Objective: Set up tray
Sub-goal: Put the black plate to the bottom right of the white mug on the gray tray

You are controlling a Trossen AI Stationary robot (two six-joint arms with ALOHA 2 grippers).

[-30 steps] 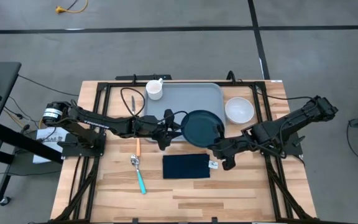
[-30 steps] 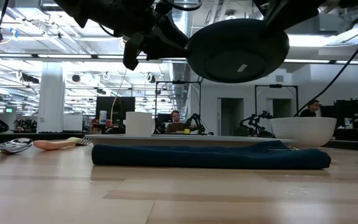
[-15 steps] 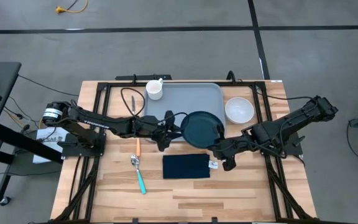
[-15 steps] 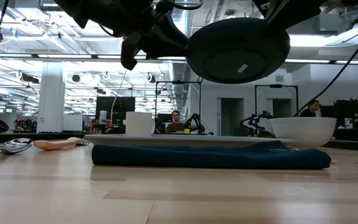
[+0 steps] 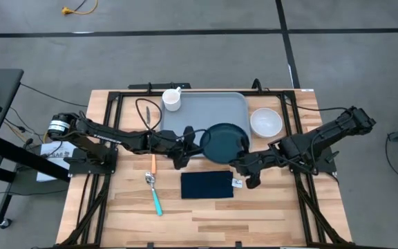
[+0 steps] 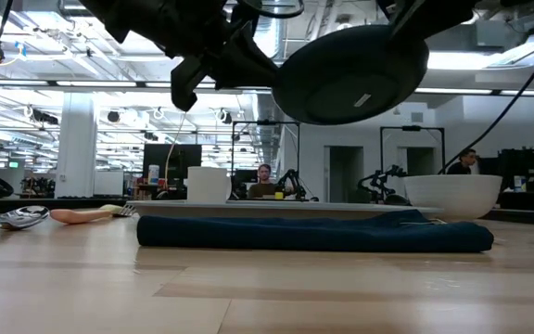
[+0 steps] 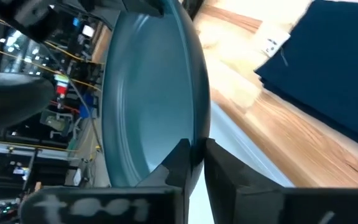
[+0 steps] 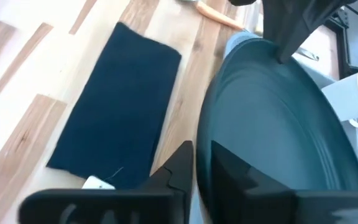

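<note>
Grey-blue, smooth and raised at its rim, the large flat rectangular plastic tray (image 5: 206,111) lies at the table's far side, between a white mug (image 5: 172,99) and a white bowl (image 5: 266,122). Over its near edge hangs the round dark teal plate (image 5: 223,140), glossy and shallow, now pinched at opposite rims by 2 grippers: the left gripper (image 7: 196,163) has just narrowed from wide onto the rim, while the right gripper (image 8: 202,163) is beginning to loosen. That looks like a handover. A dark navy cloth napkin (image 5: 207,185) lies flat nearby.
</note>
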